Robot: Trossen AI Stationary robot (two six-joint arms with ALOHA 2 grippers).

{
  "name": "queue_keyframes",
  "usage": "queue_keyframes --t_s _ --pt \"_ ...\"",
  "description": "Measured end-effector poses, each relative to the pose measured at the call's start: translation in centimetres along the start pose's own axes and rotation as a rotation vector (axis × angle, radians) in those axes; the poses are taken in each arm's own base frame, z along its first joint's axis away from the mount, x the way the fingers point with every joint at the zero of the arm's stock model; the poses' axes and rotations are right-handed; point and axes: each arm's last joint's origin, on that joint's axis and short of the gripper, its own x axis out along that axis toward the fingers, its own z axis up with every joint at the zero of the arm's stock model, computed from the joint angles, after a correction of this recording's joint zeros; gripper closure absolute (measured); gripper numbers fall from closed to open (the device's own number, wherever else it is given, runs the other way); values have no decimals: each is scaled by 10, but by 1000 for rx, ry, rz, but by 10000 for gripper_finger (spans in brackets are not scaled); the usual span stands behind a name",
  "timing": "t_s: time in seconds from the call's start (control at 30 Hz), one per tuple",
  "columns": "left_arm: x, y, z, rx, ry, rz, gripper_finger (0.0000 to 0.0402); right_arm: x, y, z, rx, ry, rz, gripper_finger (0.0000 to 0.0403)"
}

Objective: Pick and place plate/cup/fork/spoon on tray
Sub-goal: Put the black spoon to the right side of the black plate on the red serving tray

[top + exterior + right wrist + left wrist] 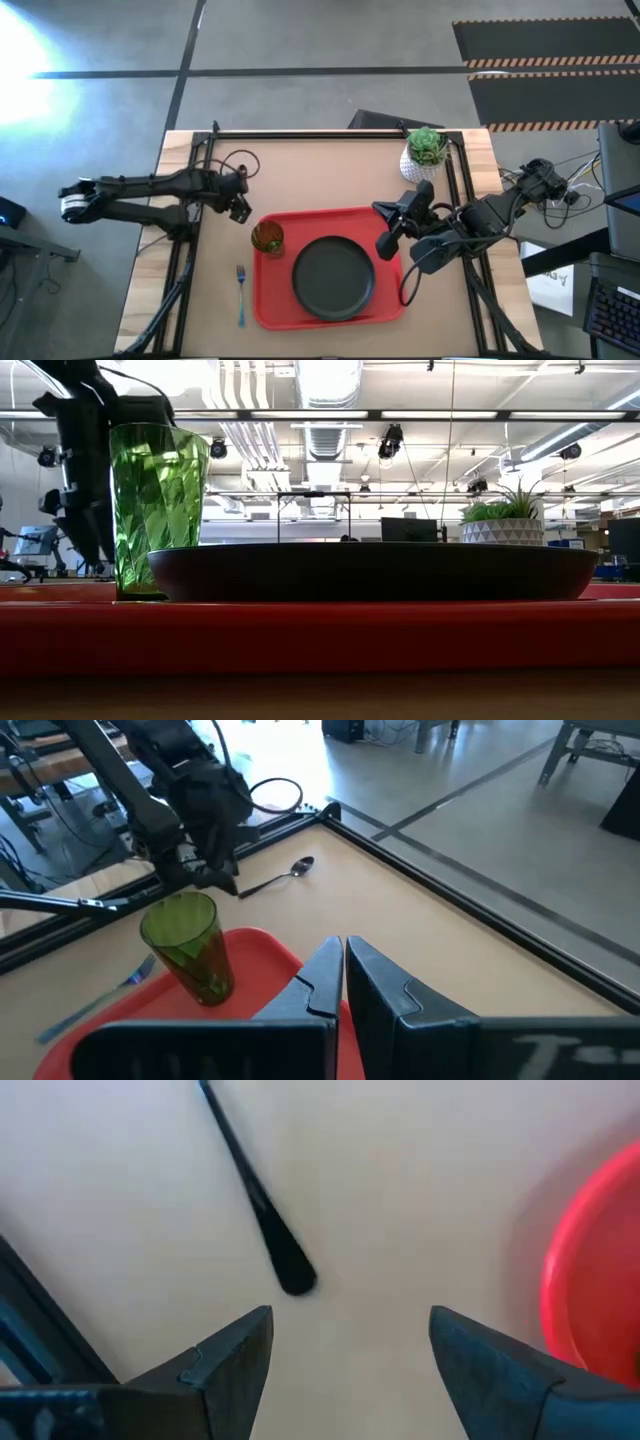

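Red plastic is what we see first: one tray (270,305) lies on the table (330,170), and it holds two things. One black plate (333,277) sits in its middle, flat, and one green cup (267,237) stands upright in the tray's corner nearest the left arm. From the low view we see the cup (158,505) just beside the plate's rim (380,570), both resting on the tray (320,635).

Two utensils lie outside the tray, on the bare table. We count one fork (241,290) with a blue handle, just beside the tray's left edge, running along it. We count one spoon (280,876), dark, lying on the table beyond the cup and close to the left arm; the left wrist view shows it (262,1210) just ahead of the fingers, not touching them.

We find the left end effector (238,208) hanging over the table next to the tray's cup corner, its fingers spread wide with nothing between them (350,1350). We find the right end effector (385,225) over the tray's far right corner, near the plate, its fingers pressed together and holding nothing (343,975).

One white pot with a green plant (424,155) stands at the table's far right corner, apart from the tray.
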Motion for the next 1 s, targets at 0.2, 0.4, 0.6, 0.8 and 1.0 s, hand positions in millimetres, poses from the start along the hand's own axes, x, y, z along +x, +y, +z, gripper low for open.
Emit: queue_keyframes --t_s 0.2,0.4,0.6,0.8,1.0 --pt "1 7 15 -77 -93 -25 150 -1 -1 1 -21 -2 1 394" --pt "13 15 27 -122 -60 22 150 -1 -1 1 -21 -3 1 394" --pt "31 14 44 -129 -79 20 150 -1 -1 1 -21 -3 1 394" --pt "49 13 49 -120 -22 53 150 -1 -1 1 -19 -2 3 394" --pt "47 10 54 -116 -29 48 150 -1 -1 1 -18 -1 4 394"
